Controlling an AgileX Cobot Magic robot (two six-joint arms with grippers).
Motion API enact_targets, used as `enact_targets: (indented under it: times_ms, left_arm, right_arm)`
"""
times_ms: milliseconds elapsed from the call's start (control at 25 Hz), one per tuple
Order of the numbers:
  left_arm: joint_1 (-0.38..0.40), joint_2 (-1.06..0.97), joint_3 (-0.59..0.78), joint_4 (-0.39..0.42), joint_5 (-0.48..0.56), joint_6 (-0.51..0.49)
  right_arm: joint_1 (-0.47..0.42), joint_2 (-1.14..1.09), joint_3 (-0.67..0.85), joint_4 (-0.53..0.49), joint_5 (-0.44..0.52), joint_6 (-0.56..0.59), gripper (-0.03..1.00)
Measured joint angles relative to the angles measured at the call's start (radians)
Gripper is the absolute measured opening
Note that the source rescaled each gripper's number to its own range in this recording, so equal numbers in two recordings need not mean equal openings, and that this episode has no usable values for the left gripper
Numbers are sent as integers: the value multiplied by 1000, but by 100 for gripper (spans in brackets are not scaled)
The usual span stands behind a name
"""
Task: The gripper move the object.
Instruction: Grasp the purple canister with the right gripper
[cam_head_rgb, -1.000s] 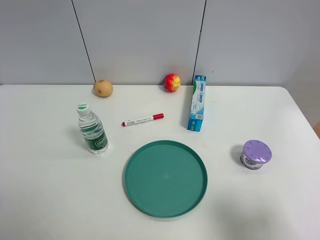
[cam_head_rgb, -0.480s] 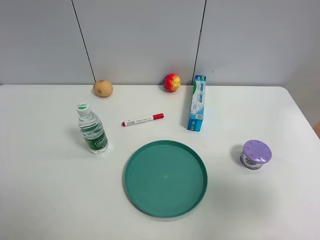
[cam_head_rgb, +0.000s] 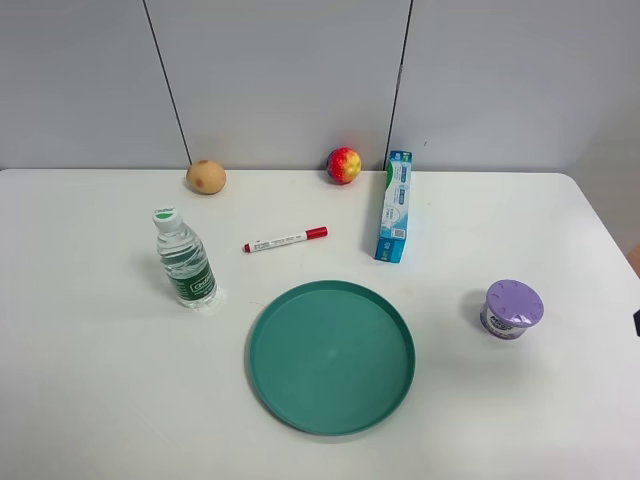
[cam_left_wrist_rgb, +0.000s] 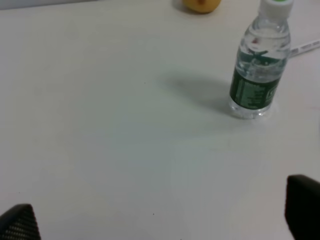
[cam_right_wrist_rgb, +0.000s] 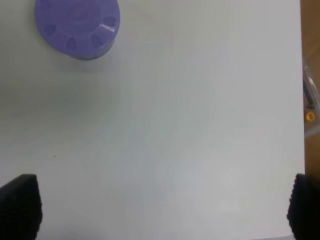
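Observation:
The object, a small squat jar with a lavender dotted lid (cam_head_rgb: 513, 308), stands on the white table right of the teal plate (cam_head_rgb: 331, 356). In the right wrist view the jar (cam_right_wrist_rgb: 77, 27) lies well ahead of my right gripper (cam_right_wrist_rgb: 160, 207), whose two black fingertips (cam_right_wrist_rgb: 20, 205) stand far apart and empty. A dark sliver of the right arm (cam_head_rgb: 637, 322) shows at the right edge of the exterior view, right of the jar. My left gripper (cam_left_wrist_rgb: 160, 225) is open and empty over bare table, short of the water bottle (cam_left_wrist_rgb: 259, 62).
A green-capped water bottle (cam_head_rgb: 185, 259) stands left of the plate. A red-capped marker (cam_head_rgb: 285, 240), a toothpaste box (cam_head_rgb: 395, 206), a potato (cam_head_rgb: 206, 177) and a red-yellow apple (cam_head_rgb: 344, 165) lie toward the back wall. The table's right edge (cam_right_wrist_rgb: 302, 125) is near the right gripper.
A dark sliver of the right arm has come into the exterior view at the right edge. Nothing on the table has moved.

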Motion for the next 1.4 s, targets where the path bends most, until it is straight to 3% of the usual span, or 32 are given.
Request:
enact_targets:
  times_ms: [200,480,1080,1400]
  left_arm:
    - [0,0,0,0,0,0]
    - [0,0,0,0,0,0]
    - [0,0,0,0,0,0]
    - [0,0,0,0,0,0]
  right_arm:
    - [0,83,0,7,-72,0,100]
    - [0,293,0,110,-236,0,100]
    - [0,641,-1,132,-519,0,100]
    - [69,776,-1,157,-628,0,100]
